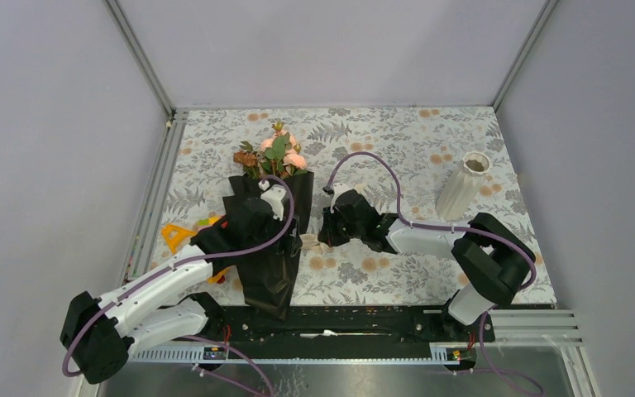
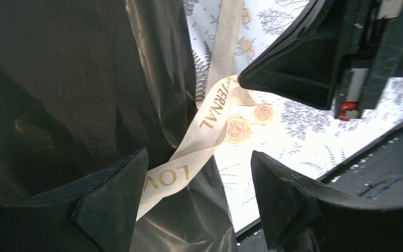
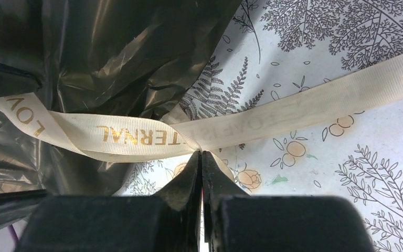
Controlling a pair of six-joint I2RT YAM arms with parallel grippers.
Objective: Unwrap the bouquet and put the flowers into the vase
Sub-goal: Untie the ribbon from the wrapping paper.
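Observation:
The bouquet [image 1: 269,265] lies on the patterned table in glossy black wrapping [image 2: 57,89], its narrow end toward the arms. The flowers [image 1: 274,153], peach-pink roses with green leaves, stick out of its far mouth. A cream ribbon [image 2: 210,113] with gold letters runs off the wrap's right side [image 3: 136,137]. My right gripper [image 3: 201,153] is shut, pinching the ribbon where its two strands cross, just right of the wrap [image 1: 324,240]. My left gripper [image 2: 199,157] is open over the wrap's edge, the ribbon passing between its fingers without being gripped. The white ribbed vase [image 1: 463,186] stands upright at the right.
A colourful toy-block car [image 1: 183,236] sits left of the bouquet, partly under the left arm. A metal rail [image 1: 355,318] runs along the table's near edge. Grey walls close in the left, back and right sides.

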